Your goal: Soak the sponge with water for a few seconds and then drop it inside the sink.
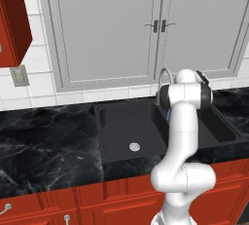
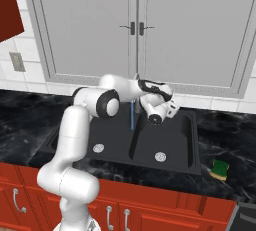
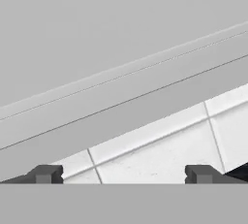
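Sponge (image 2: pixel 219 169): on surface right of sink (image 2: pixel 187 147), ungrasped.
Water (image 2: pixel 132 115): running, awaiting soak.
Gripper (image 3: pixel 121 173): jaws spread wide, empty, above basin.

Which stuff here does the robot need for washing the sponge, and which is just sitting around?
Needed:
sponge, on the counter right of the sink
water, running into the sink
sink
hand, open, holding nothing

Just there:
cupboard doors
wall socket
drawers
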Tool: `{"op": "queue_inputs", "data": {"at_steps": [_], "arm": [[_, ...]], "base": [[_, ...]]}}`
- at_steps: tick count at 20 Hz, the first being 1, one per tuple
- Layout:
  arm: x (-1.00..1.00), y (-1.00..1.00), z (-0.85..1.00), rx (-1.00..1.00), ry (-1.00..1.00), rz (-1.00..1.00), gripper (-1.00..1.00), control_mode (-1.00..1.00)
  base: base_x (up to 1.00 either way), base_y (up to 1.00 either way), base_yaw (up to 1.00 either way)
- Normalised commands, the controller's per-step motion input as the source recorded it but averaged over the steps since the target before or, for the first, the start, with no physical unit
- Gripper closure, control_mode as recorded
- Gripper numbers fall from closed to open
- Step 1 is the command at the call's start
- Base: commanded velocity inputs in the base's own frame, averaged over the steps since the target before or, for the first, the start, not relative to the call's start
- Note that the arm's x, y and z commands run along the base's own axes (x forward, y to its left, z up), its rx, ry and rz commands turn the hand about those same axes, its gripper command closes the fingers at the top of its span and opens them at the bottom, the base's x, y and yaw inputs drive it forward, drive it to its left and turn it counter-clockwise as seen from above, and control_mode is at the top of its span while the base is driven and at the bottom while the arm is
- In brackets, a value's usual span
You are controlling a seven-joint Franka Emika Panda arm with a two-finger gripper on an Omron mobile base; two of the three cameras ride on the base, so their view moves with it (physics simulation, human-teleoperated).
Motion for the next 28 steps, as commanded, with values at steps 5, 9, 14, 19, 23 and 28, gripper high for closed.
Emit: {"op": "queue_inputs", "data": {"at_steps": [5,9,14,19,23,28], "arm": [[-0.2,-0.26,0.33,0.08,0.16,-0.03,-1.0,-1.0],[-0.26,-0.28,0.29,0.08,0.16,0.0,-1.0,-1.0],[-0.35,-0.21,0.15,0.06,0.1,0.0,-1.0,-1.0],[-0.5,-0.18,0.12,0.05,0.05,0.0,-1.0,-1.0],[-0.59,-0.1,0.15,0.03,0.02,0.0,-1.0,-1.0],[-0.58,-0.04,0.27,0.0,0.06,0.0,-1.0,-1.0]], "base": [[0.0,0.0,0.0],[0.0,0.0,0.0],[0.0,0.0,0.0],[0.0,0.0,0.0],[0.0,0.0,0.0],[0.0,0.0,0.0]]}}
